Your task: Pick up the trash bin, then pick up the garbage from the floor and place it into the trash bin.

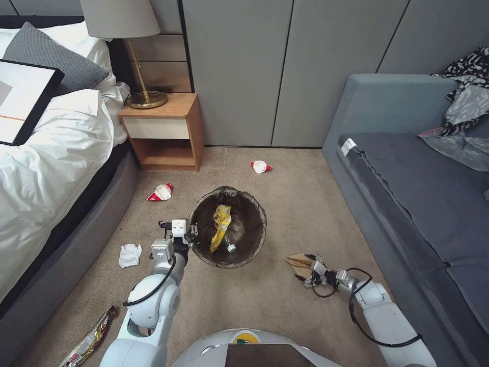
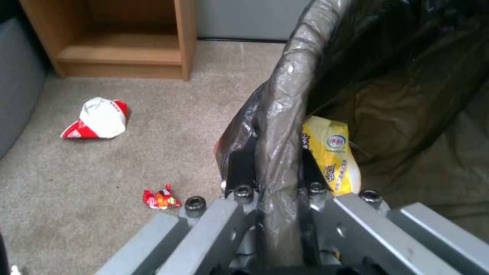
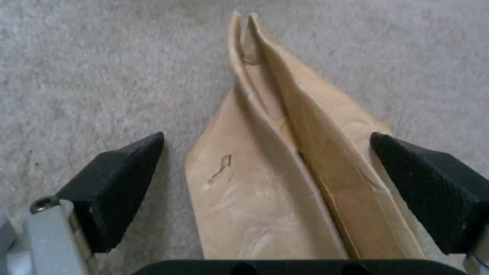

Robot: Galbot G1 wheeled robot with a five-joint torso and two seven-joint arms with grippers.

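Brown paper bag (image 3: 285,179) lies on the carpet between the wide-open right claw (image 3: 275,191); the left claw (image 2: 272,173) pinches the trash bin (image 1: 227,228) rim.

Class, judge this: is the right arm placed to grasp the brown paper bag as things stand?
Probably yes. The right gripper sits low over the paper bag with its jaws open, one on either side of it, and only bare carpet around. Nothing blocks the close.
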